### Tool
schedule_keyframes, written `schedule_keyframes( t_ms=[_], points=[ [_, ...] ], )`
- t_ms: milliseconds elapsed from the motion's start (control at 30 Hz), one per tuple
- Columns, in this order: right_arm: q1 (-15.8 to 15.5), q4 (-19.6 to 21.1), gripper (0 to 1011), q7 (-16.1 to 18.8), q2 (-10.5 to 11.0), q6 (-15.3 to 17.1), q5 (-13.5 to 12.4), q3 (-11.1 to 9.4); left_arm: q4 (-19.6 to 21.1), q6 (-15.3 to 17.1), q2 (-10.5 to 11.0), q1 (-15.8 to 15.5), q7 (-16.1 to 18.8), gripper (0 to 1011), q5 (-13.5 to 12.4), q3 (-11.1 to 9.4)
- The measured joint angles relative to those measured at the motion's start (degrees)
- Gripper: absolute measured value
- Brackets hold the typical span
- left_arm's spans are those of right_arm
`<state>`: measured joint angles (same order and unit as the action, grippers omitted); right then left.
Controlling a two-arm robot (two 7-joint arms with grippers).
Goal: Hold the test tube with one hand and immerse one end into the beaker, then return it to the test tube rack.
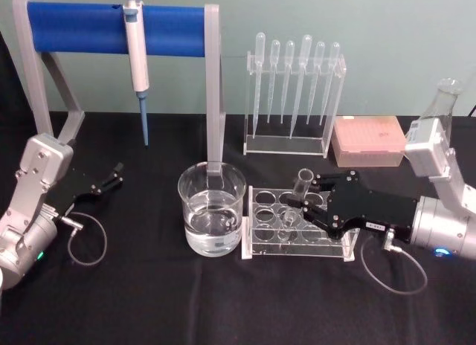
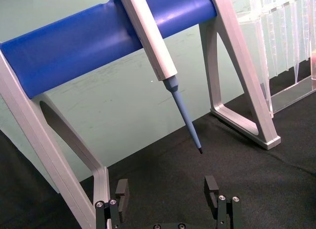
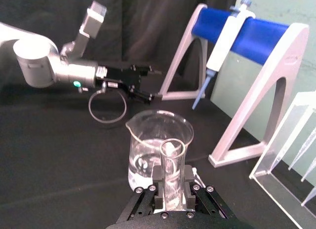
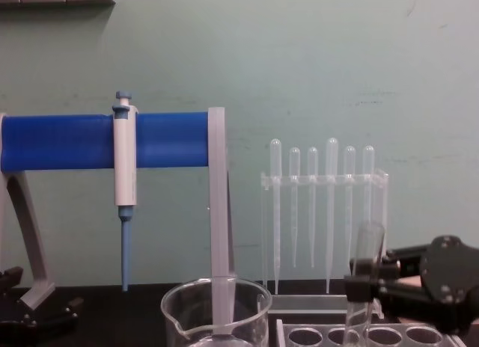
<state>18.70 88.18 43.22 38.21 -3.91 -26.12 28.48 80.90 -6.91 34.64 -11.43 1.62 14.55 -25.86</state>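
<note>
The test tube (image 1: pixel 302 186) stands upright in the clear plastic rack (image 1: pixel 336 246), its open rim up. My right gripper (image 1: pixel 308 200) reaches in from the right and is shut on the test tube (image 3: pixel 173 166) partway up, a finger pressed on each side. The tube's lower end still sits in a rack hole. The beaker (image 1: pixel 212 210), about half full of clear liquid, stands on the black table just left of the rack, directly beyond the tube (image 3: pixel 159 140). My left gripper (image 1: pixel 114 175) rests open at the far left, with nothing between its fingers (image 2: pixel 212 187).
A blue-barred stand (image 1: pixel 115 27) holding a white-and-blue pipette (image 1: pixel 136 59) spans the back left; one grey leg comes down right behind the beaker. A dropper rack (image 1: pixel 294 140), a pink tip box (image 1: pixel 370 140) and a glass flask (image 1: pixel 440 103) sit at the back right.
</note>
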Motion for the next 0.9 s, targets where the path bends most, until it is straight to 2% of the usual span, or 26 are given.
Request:
schedule_keyframes(
  t_ms=[100,233,433,900],
  points=[
    [0.64,0.05,241,1.47,-0.02,0.48,-2.43,-0.35,0.0,0.0,0.0,0.0,0.0,1000,0.0,0.0],
    [1.27,0.88,239,2.22,0.15,1.7,-4.33,-0.48,0.0,0.0,0.0,0.0,0.0,1000,0.0,0.0],
    [2.99,3.56,241,3.31,1.42,4.79,-8.0,-0.88,0.0,0.0,0.0,0.0,0.0,1000,0.0,0.0],
    [6.51,7.14,241,2.46,4.21,9.84,-12.0,-1.74,0.0,0.0,0.0,0.0,0.0,1000,0.0,0.0]
  ],
)
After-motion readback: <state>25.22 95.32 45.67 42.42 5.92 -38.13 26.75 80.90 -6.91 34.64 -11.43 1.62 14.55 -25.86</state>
